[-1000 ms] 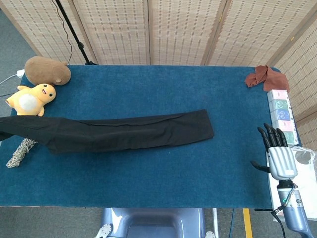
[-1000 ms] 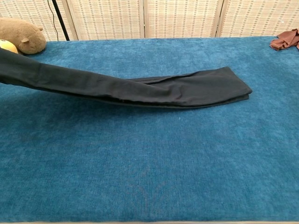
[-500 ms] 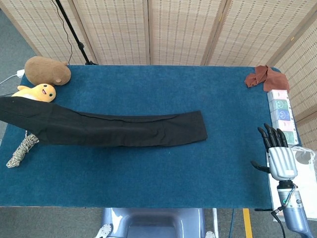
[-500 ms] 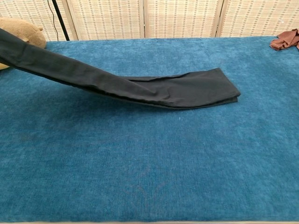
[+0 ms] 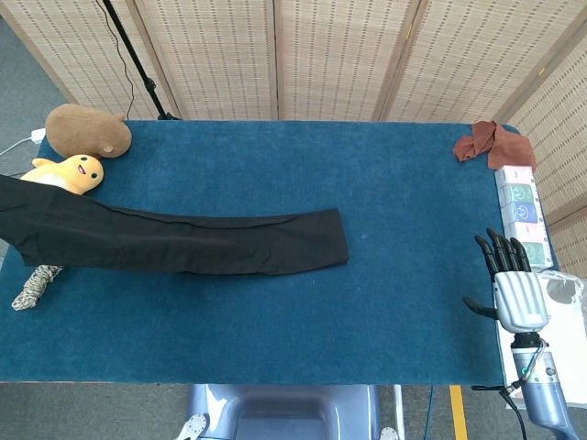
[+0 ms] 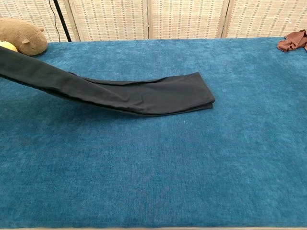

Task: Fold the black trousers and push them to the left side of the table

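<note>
The black trousers (image 5: 193, 241) lie as one long folded strip across the left half of the blue table (image 5: 404, 275). Their right end rests flat near the middle of the table, also seen in the chest view (image 6: 158, 96). Their left end rises off the cloth and runs out past the left frame edge in both views; what holds it there is hidden. My left hand shows in neither view. My right hand (image 5: 514, 284) hovers at the table's right front edge with its fingers spread and nothing in it.
A brown plush toy (image 5: 87, 131) and a yellow duck toy (image 5: 66, 174) sit at the far left. A coil of rope (image 5: 35, 284) lies by the left edge. A rust-coloured cloth (image 5: 484, 141) and a row of pastel boxes (image 5: 523, 206) are at the right.
The trousers have slid left across the table, their right end moving from right of centre to about the middle. The raised left end stays off the cloth. My right hand has not moved.
</note>
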Robot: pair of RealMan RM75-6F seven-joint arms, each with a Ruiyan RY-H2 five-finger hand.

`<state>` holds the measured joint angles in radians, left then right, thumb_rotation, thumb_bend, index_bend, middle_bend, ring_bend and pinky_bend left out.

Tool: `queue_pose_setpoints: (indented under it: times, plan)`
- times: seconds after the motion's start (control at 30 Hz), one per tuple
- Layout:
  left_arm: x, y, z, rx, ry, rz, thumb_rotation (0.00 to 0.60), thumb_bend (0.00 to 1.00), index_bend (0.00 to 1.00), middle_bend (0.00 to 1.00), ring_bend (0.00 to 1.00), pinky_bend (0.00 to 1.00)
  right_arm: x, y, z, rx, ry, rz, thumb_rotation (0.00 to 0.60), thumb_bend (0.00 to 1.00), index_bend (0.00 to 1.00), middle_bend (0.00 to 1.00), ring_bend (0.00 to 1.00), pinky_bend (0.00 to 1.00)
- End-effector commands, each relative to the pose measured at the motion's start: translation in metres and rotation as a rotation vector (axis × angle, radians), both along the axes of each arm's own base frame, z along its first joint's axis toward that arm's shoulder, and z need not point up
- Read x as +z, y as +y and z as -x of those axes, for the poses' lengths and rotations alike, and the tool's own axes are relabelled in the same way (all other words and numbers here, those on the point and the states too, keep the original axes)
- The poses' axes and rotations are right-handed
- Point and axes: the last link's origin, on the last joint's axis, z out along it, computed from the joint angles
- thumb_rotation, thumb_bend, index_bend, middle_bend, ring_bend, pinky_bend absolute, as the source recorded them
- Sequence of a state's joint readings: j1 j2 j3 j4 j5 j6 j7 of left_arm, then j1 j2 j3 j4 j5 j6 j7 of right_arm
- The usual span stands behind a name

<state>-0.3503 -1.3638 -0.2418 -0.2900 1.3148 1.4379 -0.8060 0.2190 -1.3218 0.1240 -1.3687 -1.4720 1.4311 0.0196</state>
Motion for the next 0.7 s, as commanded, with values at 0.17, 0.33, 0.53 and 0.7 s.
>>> queue_pose_setpoints:
  times: [0.17, 0.33, 0.53, 0.7]
  plan:
    - [0.002, 0.004, -0.004, -0.012, 0.014, 0.006, 0.6, 0.57, 0.72, 0.6, 0.39, 0.28, -0.001, -0.001, 0.0, -0.002, -0.001, -0.004, 0.6, 0.0, 0.0, 0.0, 0.0, 0.0]
    - [-0.019, 0.019, -0.014, -0.033, 0.048, 0.067, 0.6, 0.57, 0.72, 0.59, 0.39, 0.28, 0.001, 0.0, 0.001, -0.003, -0.007, -0.001, 0.6, 0.0, 0.0, 0.0, 0.0, 0.0]
    - [-0.052, 0.047, -0.04, -0.115, 0.095, 0.141, 0.6, 0.57, 0.72, 0.6, 0.39, 0.29, 0.006, 0.0, 0.002, -0.006, -0.019, 0.014, 0.6, 0.0, 0.0, 0.0, 0.0, 0.0]
    - [-0.106, 0.09, -0.101, -0.282, 0.175, 0.236, 0.6, 0.57, 0.72, 0.6, 0.4, 0.29, 0.013, 0.001, 0.003, -0.006, -0.032, 0.03, 0.6, 0.0, 0.0, 0.0, 0.0, 0.0]
